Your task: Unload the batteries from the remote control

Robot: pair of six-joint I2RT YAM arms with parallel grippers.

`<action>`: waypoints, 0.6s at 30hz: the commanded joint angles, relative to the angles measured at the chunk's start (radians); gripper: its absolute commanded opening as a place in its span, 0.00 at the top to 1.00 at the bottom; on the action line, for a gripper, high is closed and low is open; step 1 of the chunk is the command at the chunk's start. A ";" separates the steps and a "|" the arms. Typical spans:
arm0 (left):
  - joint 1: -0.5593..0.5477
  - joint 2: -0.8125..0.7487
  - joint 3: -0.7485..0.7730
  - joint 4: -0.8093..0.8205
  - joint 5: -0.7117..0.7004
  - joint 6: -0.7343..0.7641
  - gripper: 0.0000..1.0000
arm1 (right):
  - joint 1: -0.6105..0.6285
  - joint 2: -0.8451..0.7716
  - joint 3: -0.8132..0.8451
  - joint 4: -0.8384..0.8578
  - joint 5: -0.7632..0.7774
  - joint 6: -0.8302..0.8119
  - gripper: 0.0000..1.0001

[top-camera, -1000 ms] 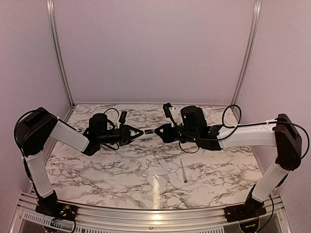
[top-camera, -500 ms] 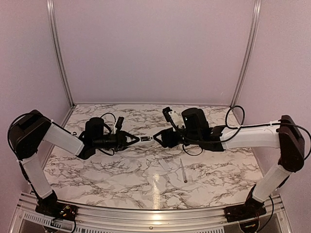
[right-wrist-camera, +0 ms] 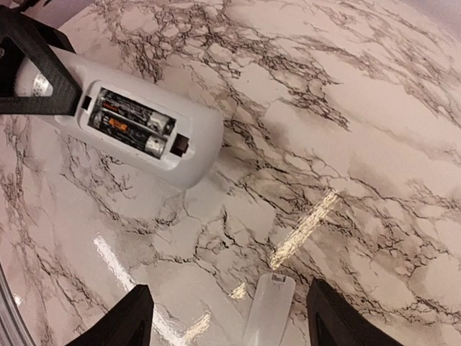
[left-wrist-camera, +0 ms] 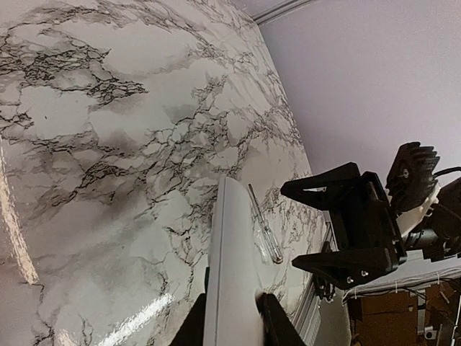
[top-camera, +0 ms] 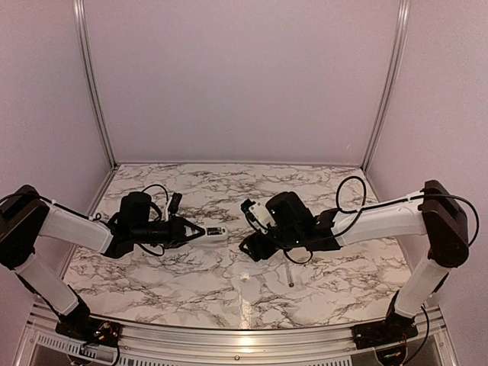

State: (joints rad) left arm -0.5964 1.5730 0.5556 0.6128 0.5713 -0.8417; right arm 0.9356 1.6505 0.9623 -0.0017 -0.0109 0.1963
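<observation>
Left claw (top-camera: 202, 232) is clamped tight on one end of the remote control (right-wrist-camera: 189, 144). Its back is open and both batteries (right-wrist-camera: 130, 122) are sitting inside. Right claw (top-camera: 246, 247) is spread wide, holding nothing, just beside the remote's free end. A white cover (right-wrist-camera: 268, 317) lies on the table (top-camera: 152, 274) near that end.

Glossy marble-patterned table (right-wrist-camera: 346, 108), smooth white plastic remote control (right-wrist-camera: 202, 133)

The bottom edges are cutting off the remote control (left-wrist-camera: 230, 274) in my left wrist view and the battery cover (right-wrist-camera: 268, 313) in my right.
</observation>
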 commanded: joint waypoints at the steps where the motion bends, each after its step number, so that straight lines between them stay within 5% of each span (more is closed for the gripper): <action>1: -0.002 -0.069 -0.044 -0.085 -0.048 0.051 1.00 | 0.009 0.103 0.039 -0.085 0.098 -0.021 0.28; 12: -0.002 -0.133 -0.112 -0.098 -0.076 0.048 1.00 | 0.009 0.238 0.091 -0.100 0.124 -0.014 0.41; 18: -0.002 -0.133 -0.109 -0.101 -0.075 0.050 1.00 | 0.009 0.270 0.107 -0.120 0.157 -0.016 0.65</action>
State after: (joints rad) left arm -0.5964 1.4624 0.4488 0.5179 0.5106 -0.8127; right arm 0.9428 1.8942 1.0386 -0.0895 0.1085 0.1829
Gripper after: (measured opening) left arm 0.215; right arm 0.402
